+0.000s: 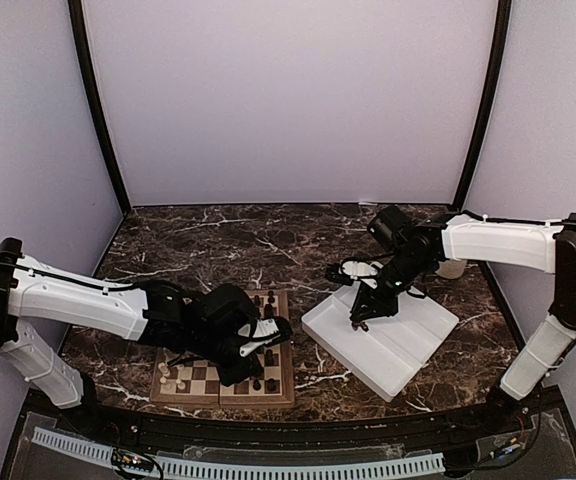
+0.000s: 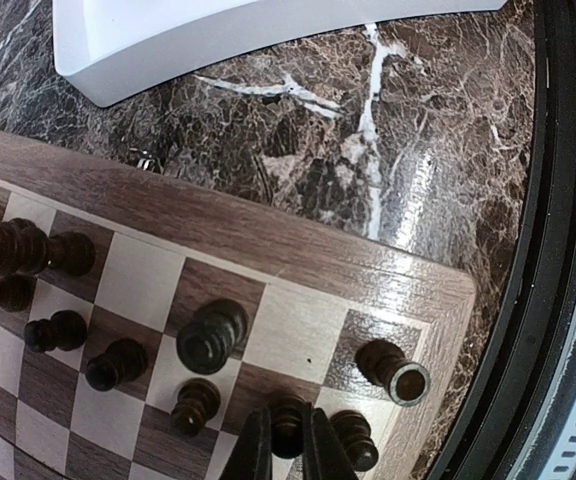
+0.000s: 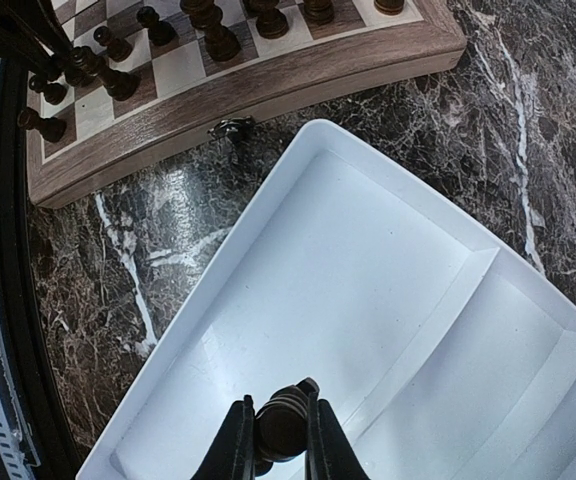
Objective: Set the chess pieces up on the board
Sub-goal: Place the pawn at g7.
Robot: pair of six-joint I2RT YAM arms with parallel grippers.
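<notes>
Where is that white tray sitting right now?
In the top view, the white tray lies right of the chessboard on the marble table, beneath the right gripper.

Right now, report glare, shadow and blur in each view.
Top external: even, soft light, no glare on the table; pieces on the board too small to be sharp. Left wrist: pale sheen on the table, left fingers blurred. Right wrist: tray bright with soft shadows; right fingers and their dark piece slightly soft.
</notes>
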